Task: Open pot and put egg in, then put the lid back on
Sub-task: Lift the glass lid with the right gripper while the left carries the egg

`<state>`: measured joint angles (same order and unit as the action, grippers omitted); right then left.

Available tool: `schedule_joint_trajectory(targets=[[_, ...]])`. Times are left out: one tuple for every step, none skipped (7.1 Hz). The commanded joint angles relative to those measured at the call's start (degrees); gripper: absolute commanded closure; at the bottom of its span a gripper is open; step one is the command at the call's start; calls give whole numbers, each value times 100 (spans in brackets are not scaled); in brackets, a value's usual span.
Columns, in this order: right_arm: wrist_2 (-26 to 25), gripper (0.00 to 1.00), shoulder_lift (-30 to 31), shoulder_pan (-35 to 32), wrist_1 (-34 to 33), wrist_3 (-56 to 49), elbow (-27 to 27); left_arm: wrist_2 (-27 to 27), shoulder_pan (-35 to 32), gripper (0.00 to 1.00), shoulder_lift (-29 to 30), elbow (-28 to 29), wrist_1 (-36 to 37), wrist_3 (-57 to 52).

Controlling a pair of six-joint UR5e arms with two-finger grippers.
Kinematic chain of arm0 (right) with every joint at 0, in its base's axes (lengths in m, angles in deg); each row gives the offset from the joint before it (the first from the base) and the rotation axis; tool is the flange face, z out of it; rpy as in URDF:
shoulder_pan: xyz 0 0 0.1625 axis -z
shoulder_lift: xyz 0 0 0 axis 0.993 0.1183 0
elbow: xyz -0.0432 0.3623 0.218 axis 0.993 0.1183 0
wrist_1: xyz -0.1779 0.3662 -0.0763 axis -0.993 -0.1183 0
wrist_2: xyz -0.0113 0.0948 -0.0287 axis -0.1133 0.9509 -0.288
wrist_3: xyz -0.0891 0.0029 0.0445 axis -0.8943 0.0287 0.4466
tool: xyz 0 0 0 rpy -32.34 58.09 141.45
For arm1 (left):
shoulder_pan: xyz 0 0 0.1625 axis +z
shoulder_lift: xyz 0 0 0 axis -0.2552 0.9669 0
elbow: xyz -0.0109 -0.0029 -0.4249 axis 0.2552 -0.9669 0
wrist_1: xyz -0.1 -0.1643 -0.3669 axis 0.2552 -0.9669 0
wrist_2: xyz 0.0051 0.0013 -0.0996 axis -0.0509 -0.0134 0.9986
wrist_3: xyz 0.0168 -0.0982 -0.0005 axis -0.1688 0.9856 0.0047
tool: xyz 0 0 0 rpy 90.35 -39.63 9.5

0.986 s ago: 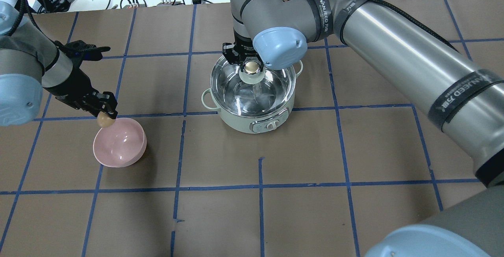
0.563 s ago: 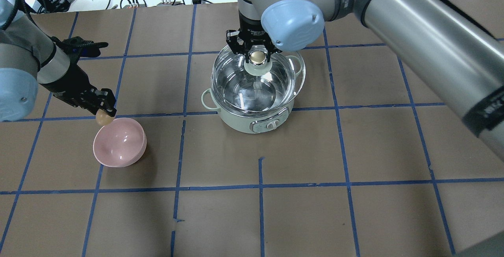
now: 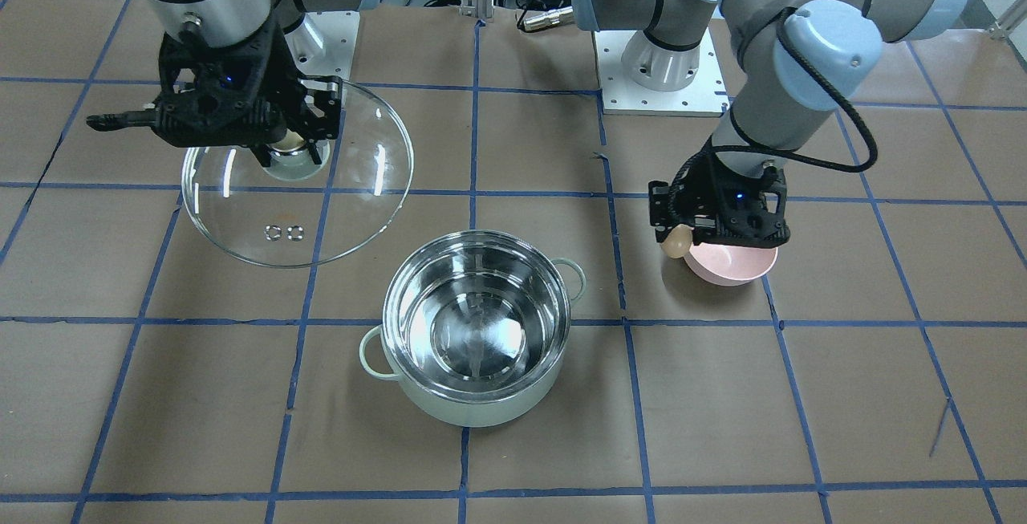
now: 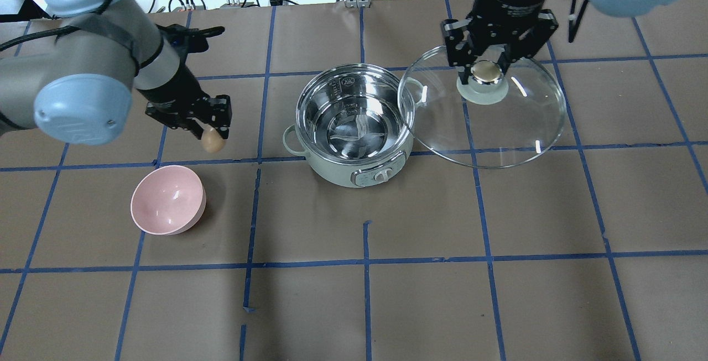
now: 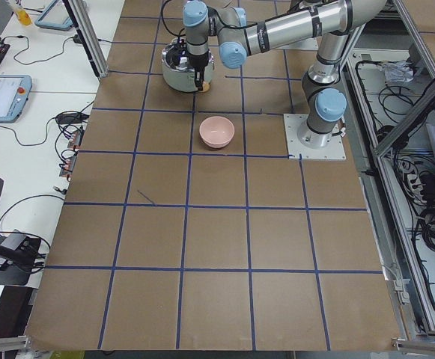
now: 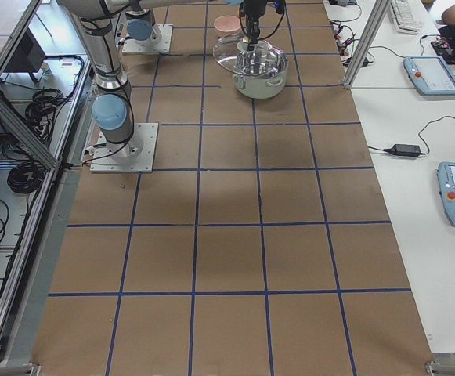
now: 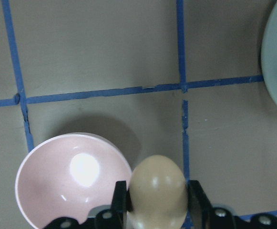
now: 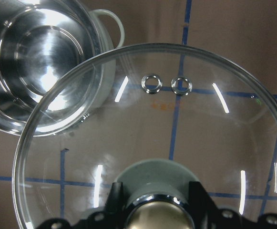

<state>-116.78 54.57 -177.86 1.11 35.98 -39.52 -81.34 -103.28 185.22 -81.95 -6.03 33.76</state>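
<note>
Mid surface (image 4: 442, 294), brown sheet with blue tape grid: pot (image 4: 327, 170), pale green, standing open, shiny steel inside in full view. Loop handles left and right; dial (image 4: 380, 176) on the near wall, facing the robot.

Right tool (image 4: 485, 71): clamped narrow on the knob (image 8: 150, 219) of the lid (image 4: 498, 129), fingers either side of the ball. Lid up off the pot, carried in the air to the pot's right. Clear glass, roughly level, with the grid lines showing through. Two small metal vents (image 8: 152, 84) near the rim. In the overhead view, glass edge overlapping the pot's right handle; in the front-facing view, well clear of the pot and toward the robot's base. Through the right wrist camera, pot seen below and to one side, partly through the glass.

Left tool (image 4: 211, 135): gripping the egg (image 7: 157, 191), tan, upright between the two fingers, lower part showing below the tips. Held above the surface, left of the pot, not over it. Pot wall just entering the left wrist view at its right edge.

Pink bowl (image 4: 166, 206): on the surface at the left, nearer the robot than the pot and well apart from it. From the left wrist camera, bowl below and just left of the egg.

Cables and boxes along the far edge of the surface.
</note>
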Motion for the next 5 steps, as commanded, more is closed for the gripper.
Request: schedule_joint_trajectory(targets=[[3,79,230,421,67,-650,-296,229,-807,84,746,923,201,1145],[21,79,273,422,67,-677,-331,230,-1114,84,958,1050,279,1671],[21,79,291,431,110,-660,-331,257,-1187,84,1126,1086,549,1658],[169,79,326,413,120,-599,-340,352,-1275,84,1214,1060,665,1763],[188,79,326,413,111,-598,-349,353,-1397,84,1320,1034,666,1799]])
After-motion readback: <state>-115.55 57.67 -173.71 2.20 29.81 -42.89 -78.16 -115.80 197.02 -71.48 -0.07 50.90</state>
